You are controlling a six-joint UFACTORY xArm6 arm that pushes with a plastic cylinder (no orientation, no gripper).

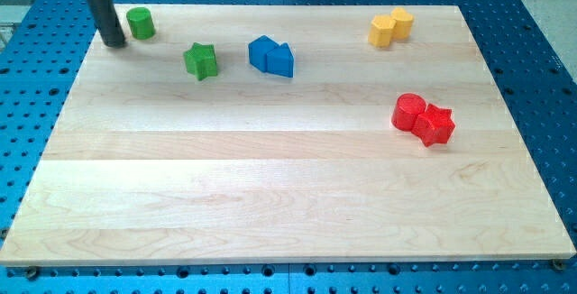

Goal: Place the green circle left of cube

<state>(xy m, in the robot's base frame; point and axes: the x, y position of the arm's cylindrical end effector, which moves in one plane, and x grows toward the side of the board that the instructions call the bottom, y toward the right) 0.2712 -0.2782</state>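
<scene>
Obs., single cam view. Wooden board (288, 195) sat on blue perforated table (541, 78). Rod (97, 1) came down from view's top-left; my tip (114, 43) rested on board near its top-left corner. No separate fingers visible on gripper, so nothing to report as apart, together or clamped: just a plain rod end.

Green circle (140, 22) stood just to the view's right of tip, slightly higher in view; looked v. close, poss. touching rod, couldn't tell for sure. Green star (201, 60) lay to lower right of circle, apart from it.

Blue blocks: two pcs touching, a blue cube-like block (262, 52) and a blue wedge-like block (281, 60) on its right, both near top centre of board, right of green star. Exact shapes hard to make out.

Yellow pair (390, 27) touching each other, top right. Red cylinder (408, 111) and red star (436, 124) touching, at right side of board, mid-height.

Circle was well left of blue pair, w/ green star between.
</scene>
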